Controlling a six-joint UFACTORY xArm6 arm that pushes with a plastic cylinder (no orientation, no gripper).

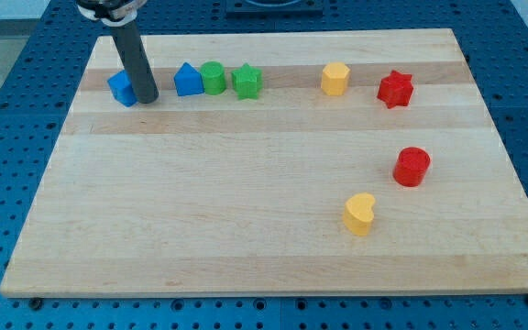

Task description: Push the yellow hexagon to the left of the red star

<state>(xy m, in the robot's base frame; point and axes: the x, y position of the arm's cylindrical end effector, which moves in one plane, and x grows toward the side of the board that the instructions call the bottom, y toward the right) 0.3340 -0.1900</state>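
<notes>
The yellow hexagon stands near the view's top, right of centre. The red star stands just to its right, with a small gap between them. My tip rests on the board at the view's top left, touching the right side of a blue block. The tip is far to the left of the yellow hexagon, with three blocks between them.
A blue house-shaped block, a green cylinder and a green star stand in a row near the top. A red cylinder and a yellow heart stand at the lower right. The wooden board lies on a blue perforated table.
</notes>
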